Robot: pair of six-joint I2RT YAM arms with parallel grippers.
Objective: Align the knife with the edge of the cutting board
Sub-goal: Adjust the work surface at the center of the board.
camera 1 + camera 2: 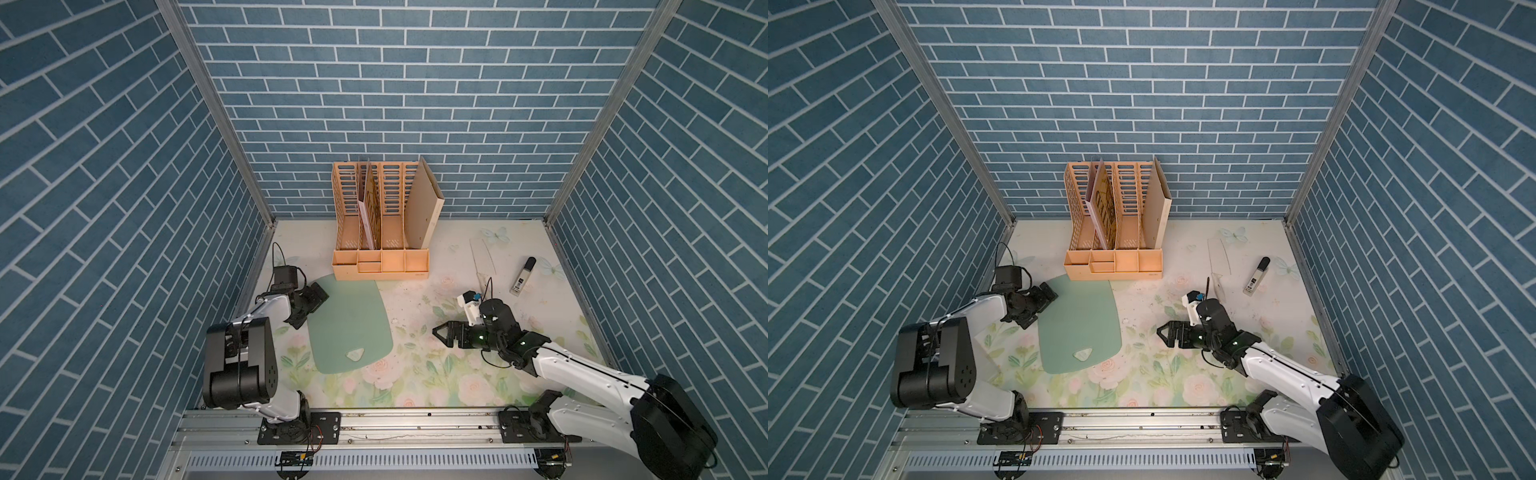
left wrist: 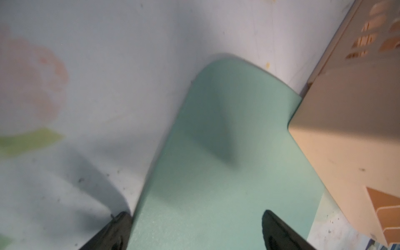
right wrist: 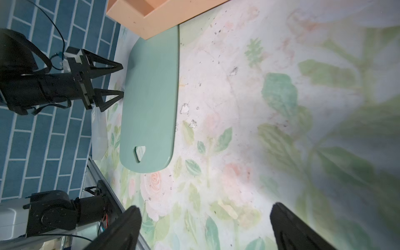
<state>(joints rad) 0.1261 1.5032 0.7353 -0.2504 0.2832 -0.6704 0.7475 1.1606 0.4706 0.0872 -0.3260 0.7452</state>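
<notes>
The pale-green cutting board (image 1: pixel 351 328) (image 1: pixel 1079 328) lies flat on the floral mat, its triangular hole toward the front rail. Its far end touches the orange organizer. The knife lies at the back right of the mat. My left gripper (image 1: pixel 313 309) (image 3: pixel 123 79) is open at the board's far left corner. In the left wrist view the gripper (image 2: pixel 194 216) has one finger beside the board's edge and the other over the green board (image 2: pixel 227 173). My right gripper (image 1: pixel 441 334) (image 3: pixel 205 210) is open and empty, low over the mat to the right of the board (image 3: pixel 151 97).
An orange file organizer (image 1: pixel 380 249) stands at the back, holding folders. A white tube with a black cap (image 1: pixel 523 276) and the knife lie at the back right. A frosted pale sheet (image 3: pixel 99 134) lies left of the board, by the left arm.
</notes>
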